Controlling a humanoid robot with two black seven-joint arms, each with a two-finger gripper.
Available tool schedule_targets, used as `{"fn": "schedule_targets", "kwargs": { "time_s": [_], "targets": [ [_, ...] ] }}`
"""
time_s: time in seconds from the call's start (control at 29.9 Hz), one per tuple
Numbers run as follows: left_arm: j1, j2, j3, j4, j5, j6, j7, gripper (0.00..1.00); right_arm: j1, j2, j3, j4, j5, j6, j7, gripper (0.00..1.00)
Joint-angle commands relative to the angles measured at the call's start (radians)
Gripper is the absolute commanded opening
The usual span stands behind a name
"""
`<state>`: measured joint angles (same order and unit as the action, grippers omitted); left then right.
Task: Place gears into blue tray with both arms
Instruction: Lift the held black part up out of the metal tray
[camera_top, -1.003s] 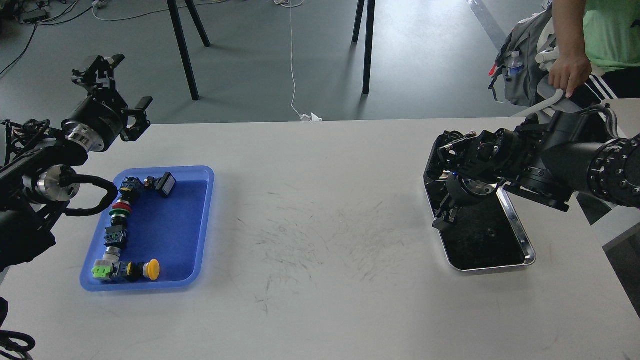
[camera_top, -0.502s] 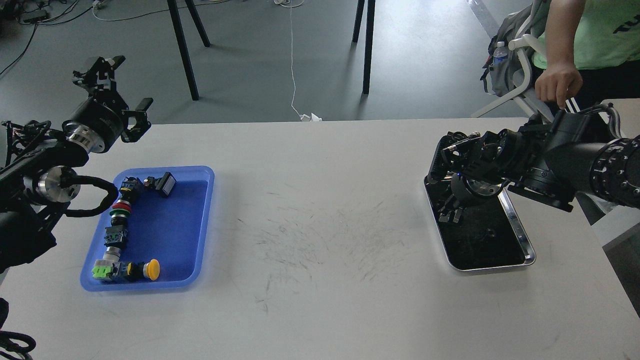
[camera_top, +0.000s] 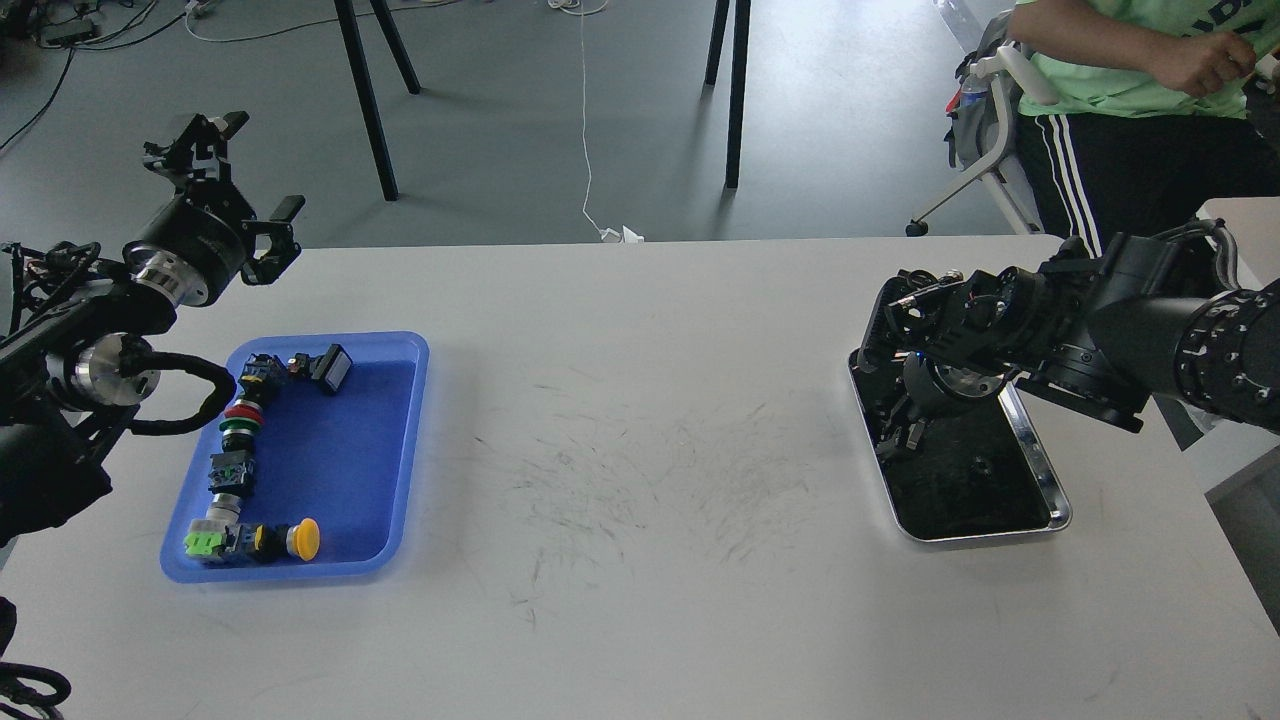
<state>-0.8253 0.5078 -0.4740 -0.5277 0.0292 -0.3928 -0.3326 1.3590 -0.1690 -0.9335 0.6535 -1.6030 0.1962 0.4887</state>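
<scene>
1. Showing, nearest, the blue tray (camera_top: 300, 574) on the left side of the counter (camera_top: 640, 620). Carrying push-button switches (camera_top: 238, 432) lined along its left and near walls. Leaving most of the blue floor bare, seemingly as room for incoming parts. Holding no gear that can be made out.

2. Resting across the counter at far right, well apart from the blue tray: the silver metal tray (camera_top: 1058, 516). Serving, by the look of it, as the pick-up point. Showing one small ring-shaped speck on its black inside, probably one of the gears (camera_top: 982, 465). Hiding any others, black against black.

3. Reaching in from the right with the right arm (camera_top: 1180, 340), its wrist bending down over the silver tray's far-left corner. Pointing the jaws down into the tray, apparently going for a gear. Impossible to tell whether the jaws are apart or together, being dark against the dark liner.

4. Holding the left arm (camera_top: 105, 365) raised beyond the blue tray's far-left corner. Keeping the jaws apart and gripping nothing, seemingly parked clear of the drop-off spot.

5. Sitting beyond the counter at top right: a person in a green shirt (camera_top: 1110, 80), keeping clear of both arms.
</scene>
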Motion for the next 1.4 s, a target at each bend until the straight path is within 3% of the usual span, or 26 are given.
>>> {"fn": "schedule_targets", "kwargs": {
  "time_s": [0.0, 0.53, 1.37],
  "targets": [
    [0.0, 0.0, 0.0, 0.0, 0.0, 0.0, 0.0, 0.99, -0.001, 0.0, 0.001, -0.008, 0.0, -0.001, 0.0, 0.36],
    [0.0, 0.0, 0.0, 0.0, 0.0, 0.0, 0.0, 0.99, -0.026, 0.046, 0.039, -0.087, 0.003, -0.001, 0.0, 0.4],
    [0.0, -0.003, 0.0, 0.002, 0.001, -0.005, 0.003, 0.99, 0.023, 0.051, 0.031, -0.086, 0.0, 0.003, 0.0, 0.05]
  ]
}}
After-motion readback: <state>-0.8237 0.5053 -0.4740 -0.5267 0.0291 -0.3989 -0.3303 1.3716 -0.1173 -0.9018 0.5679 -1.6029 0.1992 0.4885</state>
